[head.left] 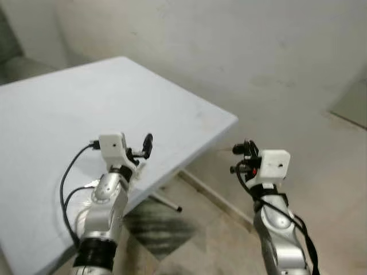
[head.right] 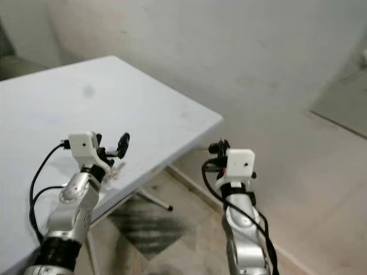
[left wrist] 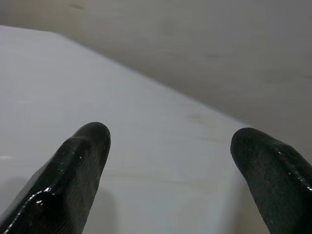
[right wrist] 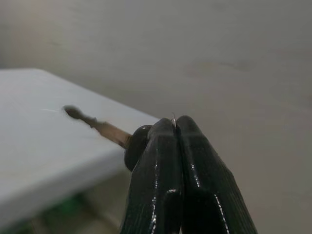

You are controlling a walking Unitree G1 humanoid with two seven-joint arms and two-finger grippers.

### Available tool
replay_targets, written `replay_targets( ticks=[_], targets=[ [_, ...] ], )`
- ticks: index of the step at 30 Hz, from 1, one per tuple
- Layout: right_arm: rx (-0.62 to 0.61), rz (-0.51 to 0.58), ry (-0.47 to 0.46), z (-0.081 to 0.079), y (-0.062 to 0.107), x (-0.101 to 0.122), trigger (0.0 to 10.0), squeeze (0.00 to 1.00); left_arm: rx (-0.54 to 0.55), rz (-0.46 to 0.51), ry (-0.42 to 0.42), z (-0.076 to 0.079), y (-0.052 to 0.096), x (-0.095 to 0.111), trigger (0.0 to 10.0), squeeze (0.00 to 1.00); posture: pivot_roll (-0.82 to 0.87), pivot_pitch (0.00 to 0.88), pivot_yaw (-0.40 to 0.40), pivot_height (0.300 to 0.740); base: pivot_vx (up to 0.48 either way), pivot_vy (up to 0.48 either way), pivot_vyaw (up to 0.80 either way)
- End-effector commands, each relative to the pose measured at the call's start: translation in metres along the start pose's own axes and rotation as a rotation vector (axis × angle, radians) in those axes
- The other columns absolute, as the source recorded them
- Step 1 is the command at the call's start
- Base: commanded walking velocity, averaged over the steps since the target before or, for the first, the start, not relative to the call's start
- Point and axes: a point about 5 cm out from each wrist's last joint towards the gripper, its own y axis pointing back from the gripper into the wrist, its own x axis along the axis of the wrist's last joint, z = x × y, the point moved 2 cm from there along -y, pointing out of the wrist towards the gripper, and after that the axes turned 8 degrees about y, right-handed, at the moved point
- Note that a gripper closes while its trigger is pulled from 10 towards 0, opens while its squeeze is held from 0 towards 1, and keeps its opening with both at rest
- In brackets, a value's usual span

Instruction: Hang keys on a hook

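My right gripper (head.left: 243, 158) is raised beside the table's right corner, over the floor, and is shut on a key (right wrist: 106, 128). The key's dark head sits at the fingertips (right wrist: 168, 146) and its metal blade sticks out sideways toward the table. My left gripper (head.left: 141, 150) hovers low over the white table (head.left: 114, 103) near its front edge. It is open, its two black fingers (left wrist: 78, 165) wide apart with nothing between them.
The table's corner (head.left: 232, 119) juts out toward a plain pale wall (head.left: 258, 51). Beneath it a thin metal leg (head.left: 166, 203) crosses a dark floor tile (head.left: 156, 226). A grey seat (head.left: 11, 60) stands at the far left, and a flat panel (head.left: 354, 103) at the far right.
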Motion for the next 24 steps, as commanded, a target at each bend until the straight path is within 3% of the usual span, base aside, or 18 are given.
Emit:
replay_targets(
  ticks=[1,24],
  targets=[
    [0.000,0.013,-0.011,-0.0017,-0.0014,0.0049,10.0,0.00,0.000,0.011,-0.027,-0.0024,-0.0006,0.0060,10.0,0.00,0.00,0.000,-0.072,0.740,0.000,0.000,-0.79],
    [0.000,0.010,-0.003,-0.0020,-0.0022,0.0063,10.0,0.00,0.000,-0.019,-0.025,-0.0035,0.0013,0.0043,10.0,0.00,0.00,0.007,-0.078,0.740,0.000,0.000,-0.79]
  ],
)
